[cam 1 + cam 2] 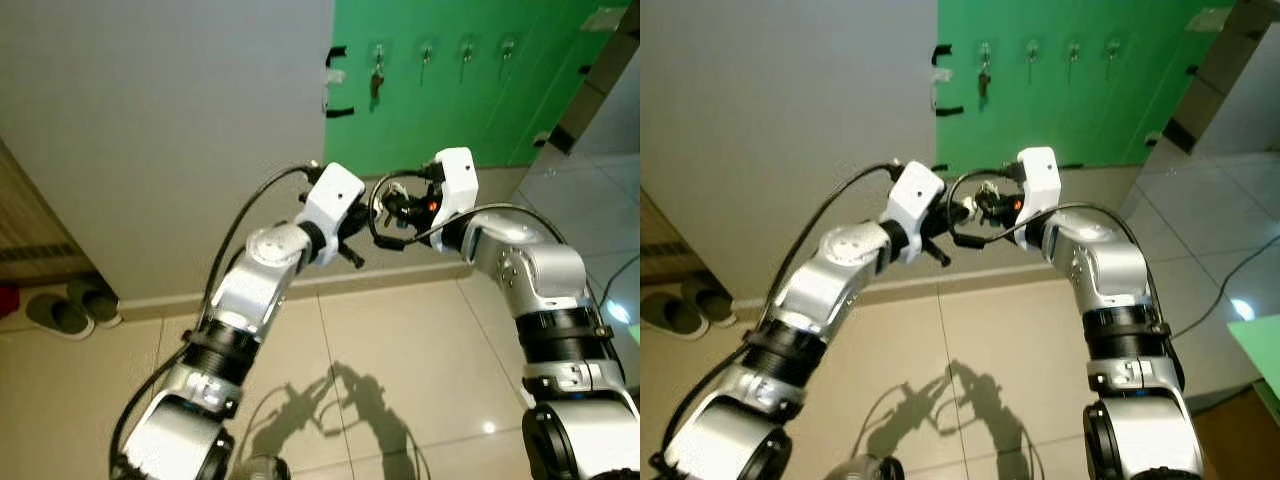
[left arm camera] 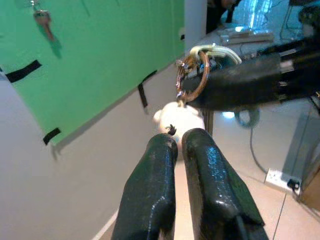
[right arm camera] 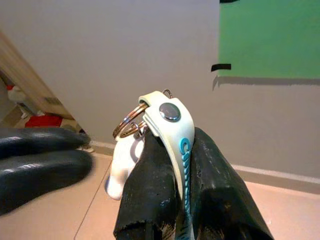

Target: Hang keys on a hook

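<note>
Before the green board (image 1: pixel 440 90), right gripper (image 3: pixel 182 150) jaws clamp one keyring (image 3: pixel 131 121); left gripper (image 2: pixel 180 142) jaws slightly apart, empty.

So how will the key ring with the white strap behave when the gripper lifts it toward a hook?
The key ring probably hangs loose: its metal rings, the white strap and the white charm are separate linked parts, so they may swing. It looks light, as the right gripper pinches it by the strap alone. The smooth strap could slip.
</note>
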`<state>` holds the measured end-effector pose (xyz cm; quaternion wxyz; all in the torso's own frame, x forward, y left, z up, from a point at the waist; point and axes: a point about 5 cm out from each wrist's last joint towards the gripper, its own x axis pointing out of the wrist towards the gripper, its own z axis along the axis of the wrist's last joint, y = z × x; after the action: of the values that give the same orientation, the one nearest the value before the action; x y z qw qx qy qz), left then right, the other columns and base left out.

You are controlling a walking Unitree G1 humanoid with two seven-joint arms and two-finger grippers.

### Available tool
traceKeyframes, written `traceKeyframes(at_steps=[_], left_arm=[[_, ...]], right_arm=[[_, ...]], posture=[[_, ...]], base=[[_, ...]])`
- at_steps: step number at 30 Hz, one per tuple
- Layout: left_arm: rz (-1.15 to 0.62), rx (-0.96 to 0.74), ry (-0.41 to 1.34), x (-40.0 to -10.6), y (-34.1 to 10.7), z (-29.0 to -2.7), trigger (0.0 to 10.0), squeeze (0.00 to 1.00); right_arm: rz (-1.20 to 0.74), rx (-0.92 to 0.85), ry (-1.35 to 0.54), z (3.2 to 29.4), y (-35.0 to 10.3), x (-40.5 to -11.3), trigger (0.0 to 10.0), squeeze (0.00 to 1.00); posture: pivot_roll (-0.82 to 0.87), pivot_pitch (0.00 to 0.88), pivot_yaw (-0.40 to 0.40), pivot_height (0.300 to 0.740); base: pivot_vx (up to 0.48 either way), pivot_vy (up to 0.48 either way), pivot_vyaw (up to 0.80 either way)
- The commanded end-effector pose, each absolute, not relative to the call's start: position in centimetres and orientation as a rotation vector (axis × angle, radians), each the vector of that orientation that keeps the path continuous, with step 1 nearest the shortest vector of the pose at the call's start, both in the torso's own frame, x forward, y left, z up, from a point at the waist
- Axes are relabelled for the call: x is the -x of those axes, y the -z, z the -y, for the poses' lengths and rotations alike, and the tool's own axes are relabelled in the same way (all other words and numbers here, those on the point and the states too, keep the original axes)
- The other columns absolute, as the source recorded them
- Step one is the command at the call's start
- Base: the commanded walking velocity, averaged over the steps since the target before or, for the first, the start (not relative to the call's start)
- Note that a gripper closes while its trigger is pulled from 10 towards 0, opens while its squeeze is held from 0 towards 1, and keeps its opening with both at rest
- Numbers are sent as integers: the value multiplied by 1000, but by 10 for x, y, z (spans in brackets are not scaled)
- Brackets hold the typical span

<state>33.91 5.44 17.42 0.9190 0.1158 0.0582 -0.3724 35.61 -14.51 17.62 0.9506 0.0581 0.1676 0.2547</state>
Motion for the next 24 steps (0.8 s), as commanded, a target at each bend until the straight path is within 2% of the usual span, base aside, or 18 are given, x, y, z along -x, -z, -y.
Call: traceKeyframes(at_steps=[1,23,24], left_arm=[[-131,-246,795,-335,-176,-53,10000,1000],[-45,-179,712,-345,-180,-32,10000,1000],[-39,-183,710,-345,-180,-31,10000,847]], right_arm=[[-319,-108,-519,147,-179,-356,0,0],[-313,-103,-537,141,-180,-358,0,0],[-312,-103,-538,140,-180,-357,0,0]], posture=[[-69,0,36,740],[-75,0,32,740],[-76,0,32,740]], base=[[0,0,0],[0,0,0],[0,0,0]])
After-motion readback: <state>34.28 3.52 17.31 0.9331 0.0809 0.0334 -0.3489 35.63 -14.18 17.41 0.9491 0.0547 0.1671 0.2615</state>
